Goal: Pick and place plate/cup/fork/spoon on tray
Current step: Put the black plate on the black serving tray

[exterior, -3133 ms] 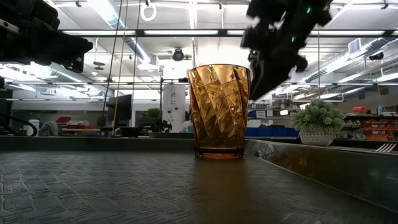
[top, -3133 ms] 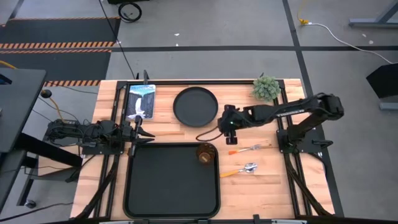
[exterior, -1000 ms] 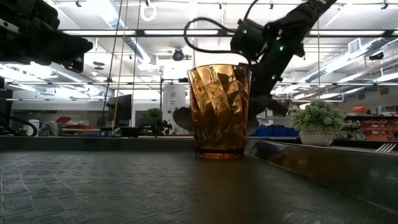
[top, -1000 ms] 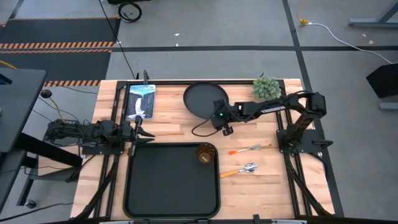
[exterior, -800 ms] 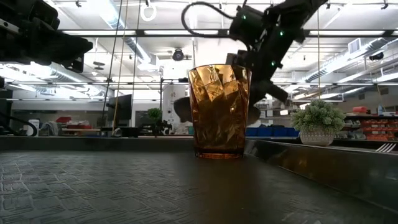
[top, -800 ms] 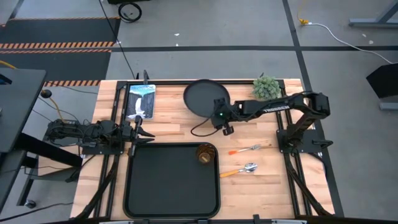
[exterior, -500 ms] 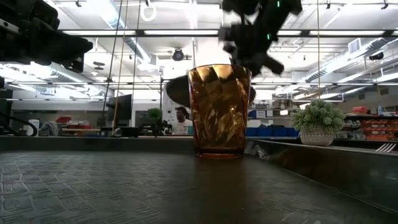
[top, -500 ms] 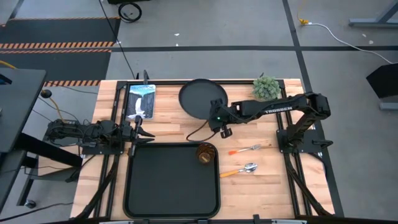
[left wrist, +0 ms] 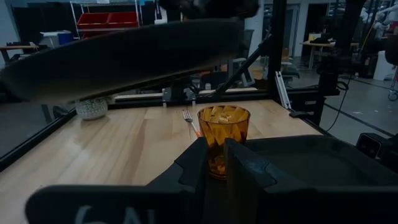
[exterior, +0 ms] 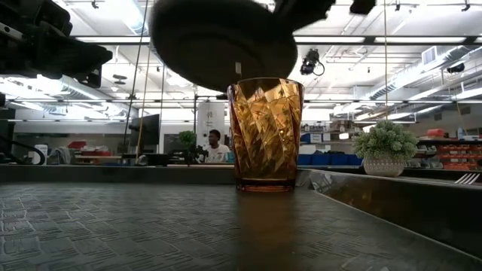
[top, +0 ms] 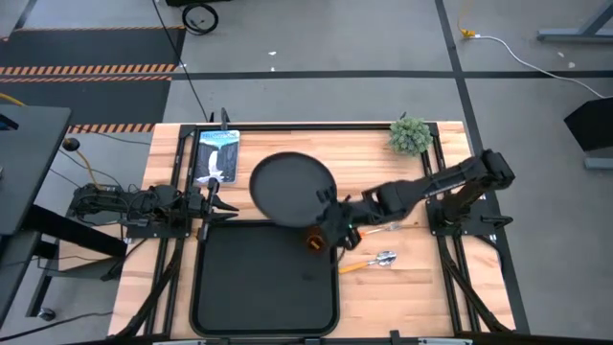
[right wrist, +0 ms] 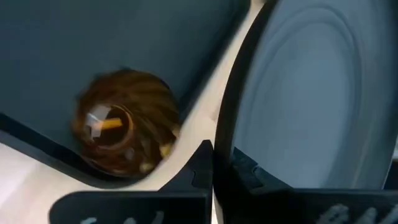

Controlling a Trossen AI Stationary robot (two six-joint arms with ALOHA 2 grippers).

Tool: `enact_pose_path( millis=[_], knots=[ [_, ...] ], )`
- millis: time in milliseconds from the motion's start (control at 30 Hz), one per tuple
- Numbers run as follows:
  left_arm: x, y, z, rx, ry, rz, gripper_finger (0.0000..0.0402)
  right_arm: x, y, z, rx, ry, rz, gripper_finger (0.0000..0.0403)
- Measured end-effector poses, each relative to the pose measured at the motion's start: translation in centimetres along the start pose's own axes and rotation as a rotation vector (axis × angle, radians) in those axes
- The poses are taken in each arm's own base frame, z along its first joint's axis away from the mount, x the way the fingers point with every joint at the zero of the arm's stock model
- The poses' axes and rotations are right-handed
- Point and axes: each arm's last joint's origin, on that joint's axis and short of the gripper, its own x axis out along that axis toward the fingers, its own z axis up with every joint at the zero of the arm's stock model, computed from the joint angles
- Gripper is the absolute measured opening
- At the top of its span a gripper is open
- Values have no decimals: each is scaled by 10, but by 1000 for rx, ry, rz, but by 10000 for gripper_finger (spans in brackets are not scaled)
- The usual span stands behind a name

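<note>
The plate (top: 291,188) has come off the back of the counter (top: 421,287) in the last second, now hanging over the tray's (top: 220,307) far edge by the cup (top: 316,240), so it's nearly placed, right gripper (top: 328,209) fingers clamped on its rim, left gripper (top: 215,203) parked, fingers apart.

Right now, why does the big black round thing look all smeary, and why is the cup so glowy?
Left wrist view: the round matte black plate smears from motion blur. Low view: ceiling lights shine through the translucent amber cup. Right wrist view: the cup is blurred too.
</note>
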Motion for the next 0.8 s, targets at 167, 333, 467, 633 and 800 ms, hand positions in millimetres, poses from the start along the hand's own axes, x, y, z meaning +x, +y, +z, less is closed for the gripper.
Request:
enact_pose_path(
  millis=[167, 333, 467, 633, 800],
  knots=[
    [0, 0, 0, 0, 0, 0, 64, -13, 19, 17, -30, -54, 4, 16],
    [0, 0, 0, 0, 0, 0, 64, -29, 30, 36, -21, -146, 21, 16],
    [0, 0, 0, 0, 0, 0, 64, -43, 37, 51, -6, -238, 21, 16],
    [0, 0, 0, 0, 0, 0, 64, -51, 49, 67, 17, -350, 13, 16],
    [0, 0, 0, 0, 0, 0, 64, -47, 61, 83, 43, -424, -7, 16]
  ],
)
